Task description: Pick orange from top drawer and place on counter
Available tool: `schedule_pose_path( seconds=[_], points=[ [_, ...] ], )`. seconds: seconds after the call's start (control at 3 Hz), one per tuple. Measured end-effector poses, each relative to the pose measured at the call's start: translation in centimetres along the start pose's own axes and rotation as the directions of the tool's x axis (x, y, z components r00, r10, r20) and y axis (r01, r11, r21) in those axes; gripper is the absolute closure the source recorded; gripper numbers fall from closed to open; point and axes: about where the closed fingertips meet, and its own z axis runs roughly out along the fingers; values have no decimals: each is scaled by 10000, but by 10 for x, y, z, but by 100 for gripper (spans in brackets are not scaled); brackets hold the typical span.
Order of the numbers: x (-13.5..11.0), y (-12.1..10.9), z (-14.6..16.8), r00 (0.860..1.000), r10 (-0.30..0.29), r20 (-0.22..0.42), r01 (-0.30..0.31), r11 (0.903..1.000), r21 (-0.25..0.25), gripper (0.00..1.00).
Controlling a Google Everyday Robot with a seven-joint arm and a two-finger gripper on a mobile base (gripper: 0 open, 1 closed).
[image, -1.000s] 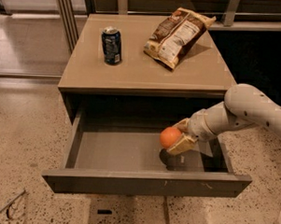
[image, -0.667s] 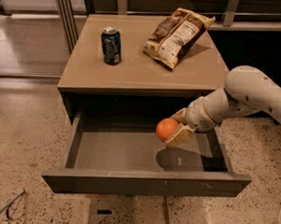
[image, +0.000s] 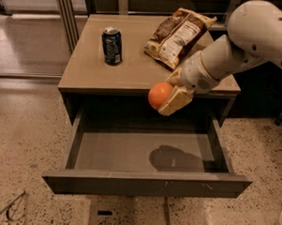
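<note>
My gripper [image: 167, 94] is shut on the orange [image: 159, 95] and holds it in the air above the open top drawer [image: 144, 154], level with the front edge of the counter [image: 129, 69]. The orange is small, round and bright. One tan finger [image: 175, 101] shows to the right of the fruit. The drawer's grey floor is bare apart from the arm's shadow. The white arm comes in from the upper right.
A dark blue soda can [image: 112, 46] stands on the counter's left part. A brown chip bag [image: 178, 34] lies on its back right. Speckled terrazzo floor surrounds the cabinet. A metal post [image: 66, 12] stands behind the counter's left corner.
The gripper has lifted the orange out of the drawer, up and back toward the counter's front edge. The drawer, can and bag have not moved.
</note>
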Motion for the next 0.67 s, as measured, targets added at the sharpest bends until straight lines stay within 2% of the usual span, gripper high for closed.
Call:
schedule_pose_path(
  seconds=[0.33, 0.67],
  points=[
    [-7, -3, -5, 9999, -101, 52, 101, 9999, 115, 100],
    [-11, -9, -7, 9996, -5, 294, -10, 9985, 539, 100]
  ],
)
